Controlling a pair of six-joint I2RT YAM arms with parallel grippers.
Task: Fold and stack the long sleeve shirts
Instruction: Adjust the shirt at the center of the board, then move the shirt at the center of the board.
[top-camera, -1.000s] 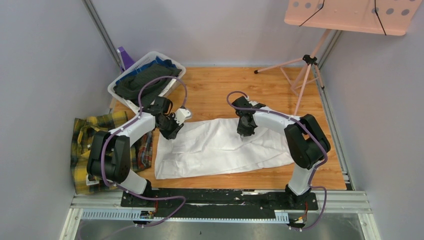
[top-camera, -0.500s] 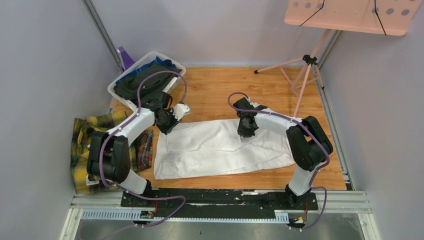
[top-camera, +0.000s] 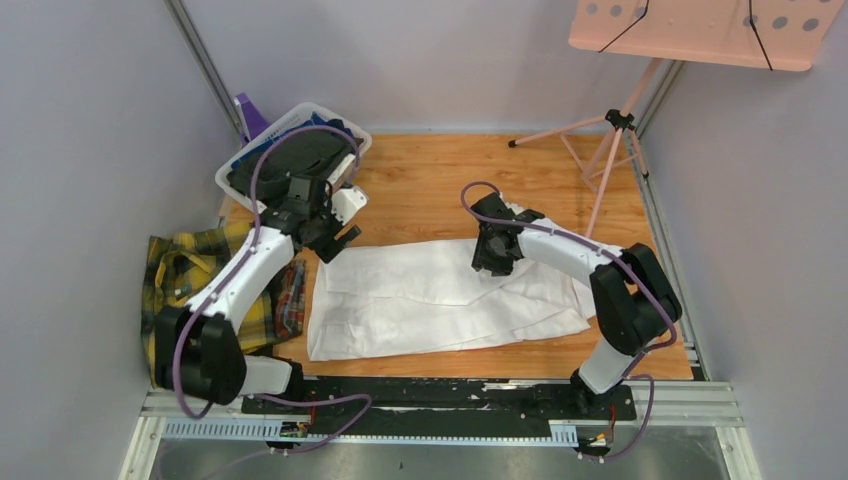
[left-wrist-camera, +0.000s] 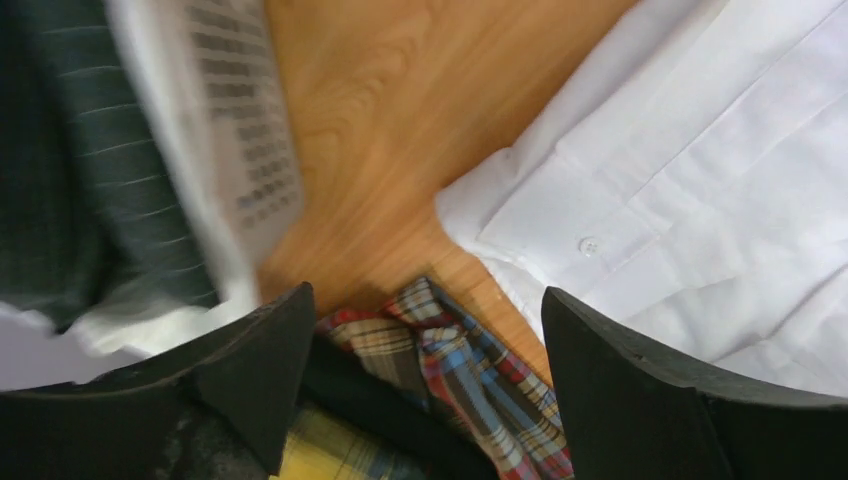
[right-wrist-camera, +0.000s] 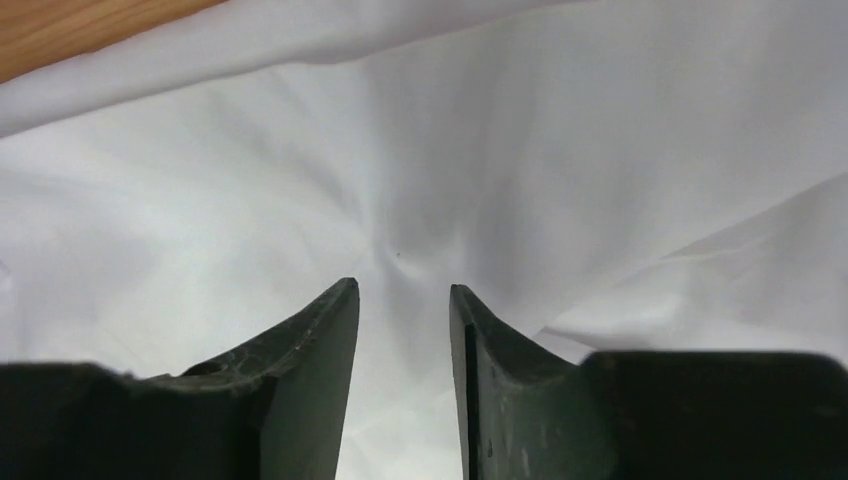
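Where the wooden table (top-camera: 420, 170) ends on the left, the yellow-and-green plaid shirt (top-camera: 190, 270) lies crumpled, near a white plastic basket (top-camera: 232, 182) of dark clothes. The left gripper (top-camera: 338, 238) hovers with fingers spread wide. Under it begins the white shirt (top-camera: 430, 300), smooth and roughly rectangular, lying flat at mid-table. The right gripper (right-wrist-camera: 400, 290) releases a puckered fold of this cloth.

Two white-shelled arms with bulky black joints, left arm (top-camera: 245, 275), right arm (top-camera: 560, 252), thin purple cable (top-camera: 256, 175) along each, white bases bolted on black base plate (top-camera: 440, 395), matte black wedge fingers (left-wrist-camera: 620, 390), slightly scuffed.
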